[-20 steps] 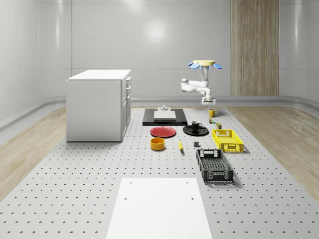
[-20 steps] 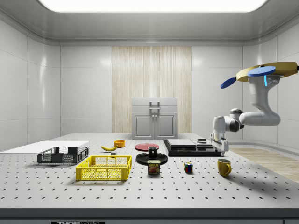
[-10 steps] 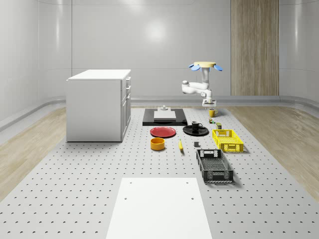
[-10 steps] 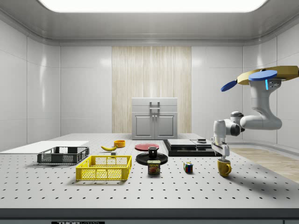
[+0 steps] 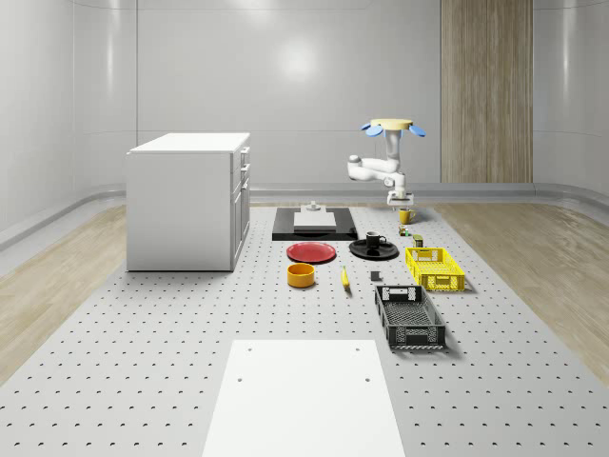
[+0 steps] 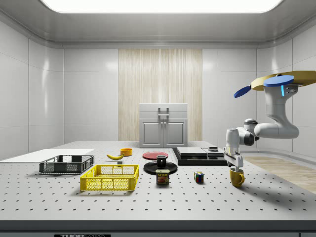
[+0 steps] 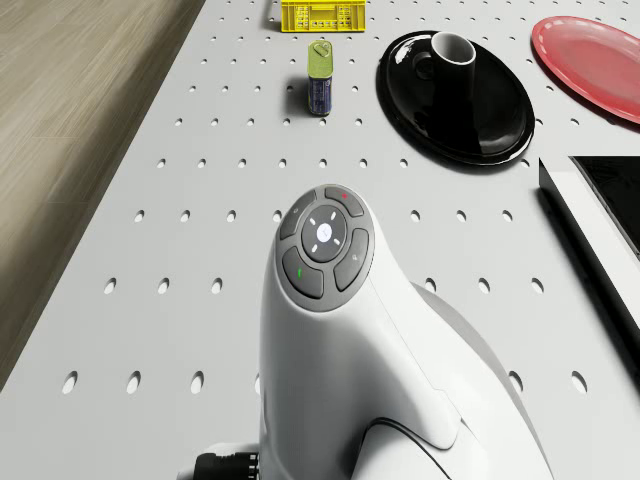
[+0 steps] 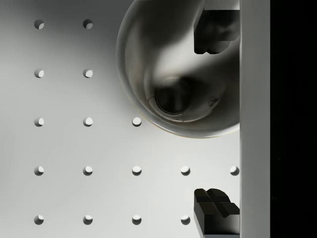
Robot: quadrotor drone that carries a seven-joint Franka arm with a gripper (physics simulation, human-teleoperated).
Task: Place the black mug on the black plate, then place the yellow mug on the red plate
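The yellow mug (image 5: 404, 216) (image 6: 237, 177) stands upright near the table's far edge. My gripper (image 5: 399, 201) (image 6: 235, 166) (image 8: 216, 121) is open just above its rim. In the wrist view one fingertip (image 8: 214, 30) lies over the mug's (image 8: 168, 74) inside and the other outside its wall. The drone (image 5: 391, 125) (image 6: 281, 81) hovers above and slightly behind the mug. The black mug (image 5: 373, 240) (image 7: 447, 55) stands on the black plate (image 5: 385, 251) (image 7: 470, 115). Beside it the red plate (image 5: 312, 252) (image 7: 590, 60) is bare.
A can (image 7: 319, 75) and a colour cube (image 6: 198, 177) stand near the yellow mug. Yellow crate (image 5: 434, 268), black crate (image 5: 409, 317), yellow bowl (image 5: 301, 275) and banana (image 5: 344, 277) lie nearer the front. A black slab (image 5: 314, 224) and white cabinet (image 5: 188, 200) stand towards the whole-scene view's left.
The drone and arm shifted slightly towards the yellow mug and the gripper came down from above it to its rim. The mugs and plates have not moved.
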